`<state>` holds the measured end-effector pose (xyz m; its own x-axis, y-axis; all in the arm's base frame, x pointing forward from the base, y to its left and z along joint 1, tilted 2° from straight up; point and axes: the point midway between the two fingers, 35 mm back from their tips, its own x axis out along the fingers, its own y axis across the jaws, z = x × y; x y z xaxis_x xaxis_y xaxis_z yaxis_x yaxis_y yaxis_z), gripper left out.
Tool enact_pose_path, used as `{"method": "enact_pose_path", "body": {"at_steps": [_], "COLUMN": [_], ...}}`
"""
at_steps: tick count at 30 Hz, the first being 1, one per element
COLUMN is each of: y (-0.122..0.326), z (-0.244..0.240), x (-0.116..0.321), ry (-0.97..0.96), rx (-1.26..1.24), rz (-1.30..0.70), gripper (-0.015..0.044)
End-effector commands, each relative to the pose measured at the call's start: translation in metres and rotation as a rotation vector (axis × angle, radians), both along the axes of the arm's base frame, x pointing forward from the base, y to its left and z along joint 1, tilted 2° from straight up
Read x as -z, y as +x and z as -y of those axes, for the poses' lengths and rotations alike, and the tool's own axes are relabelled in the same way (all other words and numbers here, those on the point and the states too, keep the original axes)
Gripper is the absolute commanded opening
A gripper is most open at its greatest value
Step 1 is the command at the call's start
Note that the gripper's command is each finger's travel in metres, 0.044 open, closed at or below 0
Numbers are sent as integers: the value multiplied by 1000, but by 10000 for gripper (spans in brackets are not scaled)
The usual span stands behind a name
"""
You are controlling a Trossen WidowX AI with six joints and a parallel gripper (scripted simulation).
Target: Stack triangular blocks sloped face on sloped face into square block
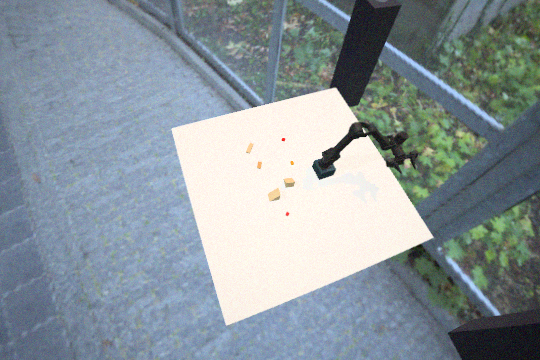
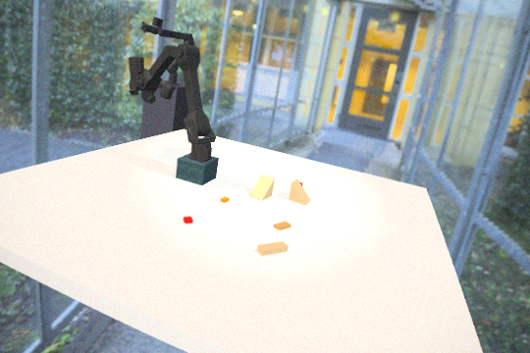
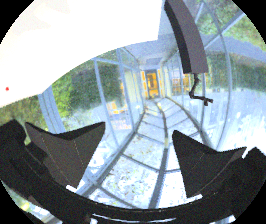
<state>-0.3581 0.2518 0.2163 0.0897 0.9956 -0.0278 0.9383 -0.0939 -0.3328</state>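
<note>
One triangular block (image 1: 289, 182) (image 2: 262, 187) rests on the table (image 1: 240, 274) (image 2: 98, 210) nearer the arm's base, a broad pale face showing in the exterior view. The other triangular block (image 1: 274, 194) (image 2: 298, 192) rests apart from it, farther from the base, with a triangular end showing in the exterior view. The blocks do not touch. My gripper (image 1: 407, 169) (image 3: 140, 129) is open and empty, raised on the far side of the base from the blocks. In the exterior view its fingers are hard to make out.
Red cubes (image 1: 283, 139) (image 1: 287, 214) (image 2: 187, 220), a small orange piece (image 1: 292, 163) (image 2: 224, 199), an orange bar (image 1: 259, 165) (image 2: 282, 226) and a longer tan bar (image 1: 249, 148) (image 2: 272, 248) lie around the blocks. A dark pedestal (image 1: 365, 44) (image 2: 164, 114) (image 3: 186, 40) stands beyond the table edge.
</note>
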Motion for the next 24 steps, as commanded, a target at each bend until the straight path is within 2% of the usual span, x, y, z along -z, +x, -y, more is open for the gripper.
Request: {"method": "enact_pose_path", "body": {"at_steps": [1, 5, 11, 18, 24], "y": [1, 23, 89, 195, 302], "z": [-2, -41, -123, -194, -221], "x": [0, 5, 21, 43, 54], "ry": [0, -11, -46, -77, -46], "rx": [1, 47, 207, 435, 657], "rz": [-8, -147, -319, -556, -755], "gripper": [426, 440, 440, 440, 440]}}
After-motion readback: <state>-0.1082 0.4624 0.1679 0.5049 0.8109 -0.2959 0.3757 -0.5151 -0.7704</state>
